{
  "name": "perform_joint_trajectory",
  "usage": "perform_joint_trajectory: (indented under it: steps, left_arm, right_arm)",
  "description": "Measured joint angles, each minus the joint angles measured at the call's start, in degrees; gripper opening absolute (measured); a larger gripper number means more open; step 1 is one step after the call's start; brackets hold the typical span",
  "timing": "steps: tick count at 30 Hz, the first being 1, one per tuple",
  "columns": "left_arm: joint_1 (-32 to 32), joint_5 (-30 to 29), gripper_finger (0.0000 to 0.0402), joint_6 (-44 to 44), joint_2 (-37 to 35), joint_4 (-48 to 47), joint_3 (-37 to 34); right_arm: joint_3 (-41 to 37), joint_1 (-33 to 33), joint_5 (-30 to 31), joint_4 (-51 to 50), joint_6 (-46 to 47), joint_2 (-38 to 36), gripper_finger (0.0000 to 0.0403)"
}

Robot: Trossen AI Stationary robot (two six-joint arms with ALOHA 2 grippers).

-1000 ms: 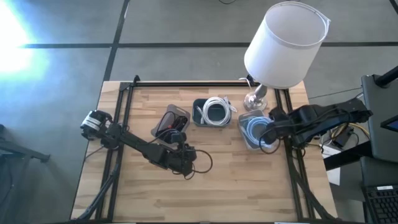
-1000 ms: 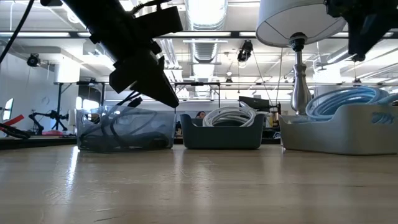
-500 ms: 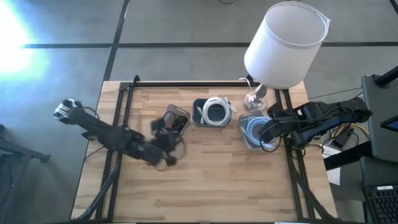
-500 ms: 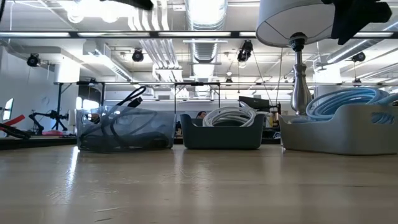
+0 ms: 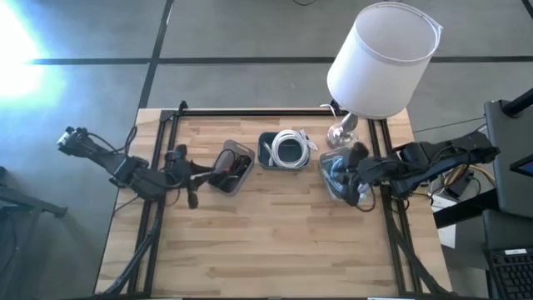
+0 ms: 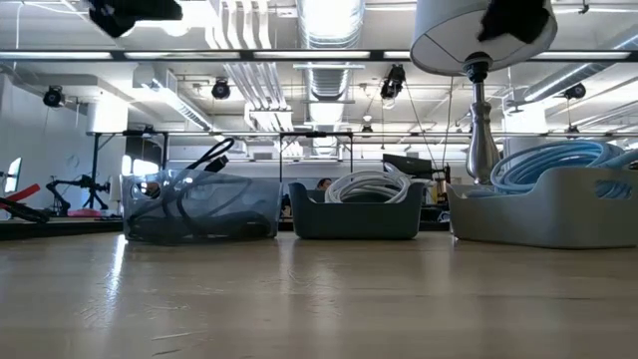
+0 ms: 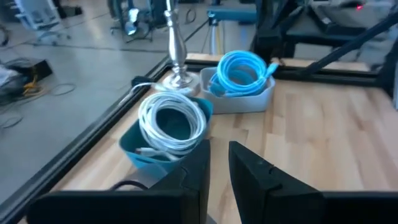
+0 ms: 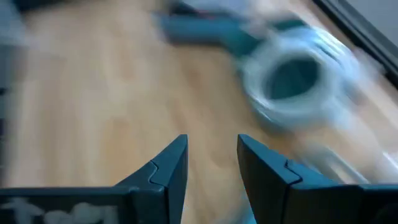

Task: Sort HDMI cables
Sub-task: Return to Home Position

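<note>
Lying flat, light-blue HDMI cables (image 5: 337,173) coil upward in tray (image 5: 326,185).

My right wrist view is smeared: the white coiled cable (image 8: 297,84) is only a blur. In my low view both arms are cut off at the top edge.

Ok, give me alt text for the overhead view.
Three bins in a row on a wooden table hold black cables, white cables and blue cables, beside a lamp. The left gripper and right gripper flank them.
</note>
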Motion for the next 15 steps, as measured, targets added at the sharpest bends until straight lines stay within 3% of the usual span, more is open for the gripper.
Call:
perform_joint_trajectory:
  steps: [5,11,15]
  left_arm:
    - [0.0,0.5,0.0062,4.3,-7.6,8.2,-8.0]
    - [0.0,0.6,0.0062,7.5,-17.6,9.7,-13.1]
    - [0.1,0.6,0.0062,9.8,-23.0,13.8,-18.1]
  right_arm:
    - [-6.6,0.1,-8.5,19.7,-14.8,-5.1,0.0141]
    - [-13.0,-0.5,-8.9,22.9,-18.7,-13.2,0.0143]
    - [-19.8,-1.2,-8.9,30.2,-21.9,-19.5,0.0136]
